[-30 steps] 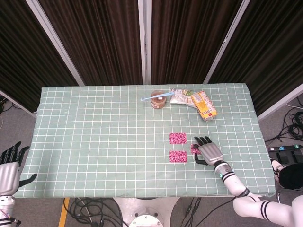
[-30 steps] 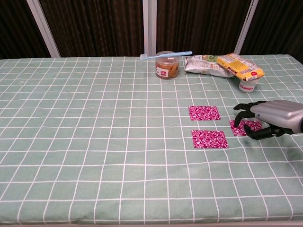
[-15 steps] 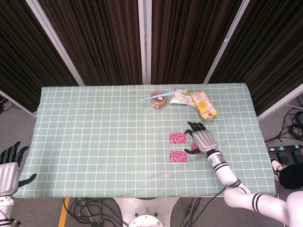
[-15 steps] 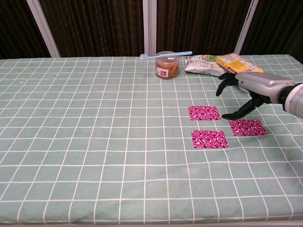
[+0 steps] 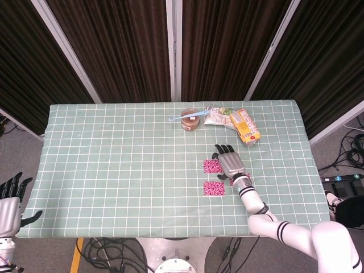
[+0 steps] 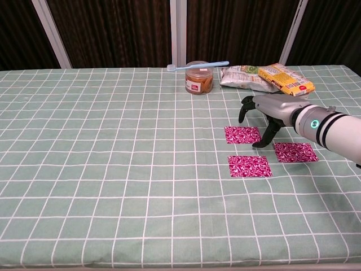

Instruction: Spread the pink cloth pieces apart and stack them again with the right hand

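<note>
Three pink patterned cloth pieces lie flat and apart on the green checked tablecloth. One lies farther back (image 6: 242,135) (image 5: 212,166), one nearer the front (image 6: 249,166) (image 5: 214,188), and one to the right (image 6: 295,152), which my wrist mostly hides in the head view. My right hand (image 6: 265,113) (image 5: 229,162) hovers over the right edge of the far piece. Its fingers are spread and hold nothing, and its thumb points down into the gap between the pieces. My left hand (image 5: 11,198) hangs off the table's left front corner with its fingers apart and empty.
At the back of the table stands a jar (image 6: 198,77) with a blue toothbrush (image 6: 197,66) laid across its lid. Beside it are a pale snack bag (image 6: 242,76) and a yellow snack bag (image 6: 285,79), just behind my right hand.
My right hand lifted off the right-hand cloth piece and swung left and back, over the far piece's edge. That piece now lies uncovered. The left hand barely moved.
</note>
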Motion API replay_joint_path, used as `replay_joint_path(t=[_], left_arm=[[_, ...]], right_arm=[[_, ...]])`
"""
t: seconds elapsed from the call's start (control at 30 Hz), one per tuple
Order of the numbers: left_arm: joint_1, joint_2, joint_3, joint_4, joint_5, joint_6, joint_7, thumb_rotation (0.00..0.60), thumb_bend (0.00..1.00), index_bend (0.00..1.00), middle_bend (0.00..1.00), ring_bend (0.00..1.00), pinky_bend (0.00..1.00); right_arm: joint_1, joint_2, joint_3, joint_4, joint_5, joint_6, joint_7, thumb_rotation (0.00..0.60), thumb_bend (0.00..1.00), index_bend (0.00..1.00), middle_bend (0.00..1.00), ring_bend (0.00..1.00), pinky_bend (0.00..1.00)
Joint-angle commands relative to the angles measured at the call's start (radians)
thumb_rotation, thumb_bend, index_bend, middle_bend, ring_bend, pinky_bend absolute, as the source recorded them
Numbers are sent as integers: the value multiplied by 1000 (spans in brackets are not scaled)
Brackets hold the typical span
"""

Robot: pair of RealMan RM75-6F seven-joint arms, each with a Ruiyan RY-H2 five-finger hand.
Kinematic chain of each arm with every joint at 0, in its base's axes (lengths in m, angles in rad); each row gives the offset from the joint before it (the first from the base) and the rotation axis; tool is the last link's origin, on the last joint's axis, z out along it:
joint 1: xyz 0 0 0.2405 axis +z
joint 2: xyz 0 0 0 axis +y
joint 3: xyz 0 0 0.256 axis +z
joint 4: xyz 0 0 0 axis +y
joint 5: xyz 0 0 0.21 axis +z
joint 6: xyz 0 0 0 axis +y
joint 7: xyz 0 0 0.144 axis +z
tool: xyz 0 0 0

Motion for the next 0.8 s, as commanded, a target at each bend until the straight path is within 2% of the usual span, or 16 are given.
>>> replay_joint_path(t=[0.03,0.17,0.57,0.8], left_arm=[[0,0,0,1,-1,-1,-1,600,162,225,146,106,126],[1,-2,1,2,-1,-2,-1,600,163,225,146,106,127],[2,-1,0,3,-3,-5,-3,600,163,225,146,106,126],[6,0,2,5,-4,-3,-6,600,162,225,146,106,126]], right_arm=[[10,-14,8,20,9,-9,-1,595,106,310,34,0,0],[18,-27,9,45,21,-24,-6,594,135,319,36,0,0],[25,-46,7,72,34,-39,-11,594,137,324,35,0,0],[23,-50,6,76,34,-37,-9,598,166,369,47,0,0]])
